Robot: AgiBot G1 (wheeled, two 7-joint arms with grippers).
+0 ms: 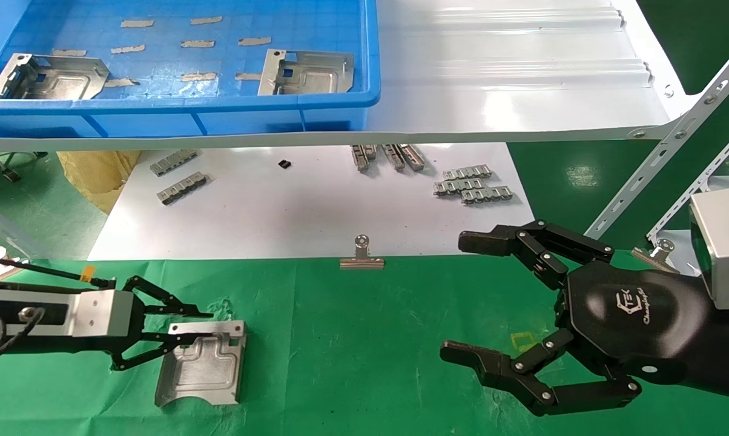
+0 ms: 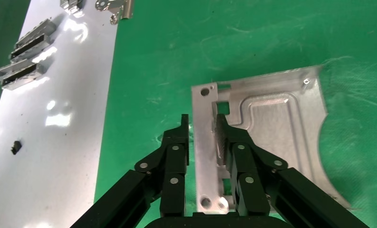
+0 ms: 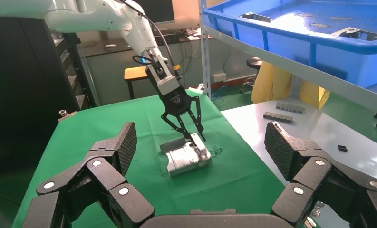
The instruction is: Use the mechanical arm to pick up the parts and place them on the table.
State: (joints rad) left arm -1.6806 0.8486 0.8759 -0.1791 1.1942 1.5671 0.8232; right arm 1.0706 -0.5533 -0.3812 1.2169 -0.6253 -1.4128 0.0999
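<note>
One silvery stamped part [image 1: 204, 363] lies flat on the green-clothed table [image 1: 364, 339], its folded lip toward my left gripper [image 1: 192, 328]. In the left wrist view the gripper [image 2: 203, 121] straddles that lip of the part [image 2: 276, 123]. The jaws stand narrowly open, with a thin gap on one side. Two more parts [image 1: 49, 75] [image 1: 307, 71] lie in the blue bin [image 1: 219, 103] on the shelf. My right gripper [image 1: 461, 297] hangs wide open and empty over the right of the table. The right wrist view shows the left arm on the part [image 3: 186, 159].
A white sheet [image 1: 304, 212] behind the cloth carries small grey toothed strips [image 1: 473, 184] [image 1: 180, 178]. A silver binder clip [image 1: 362, 254] sits at its front edge. A glossy white shelf [image 1: 510, 79] overhangs the sheet. Perforated metal struts [image 1: 661, 157] slant down at the right.
</note>
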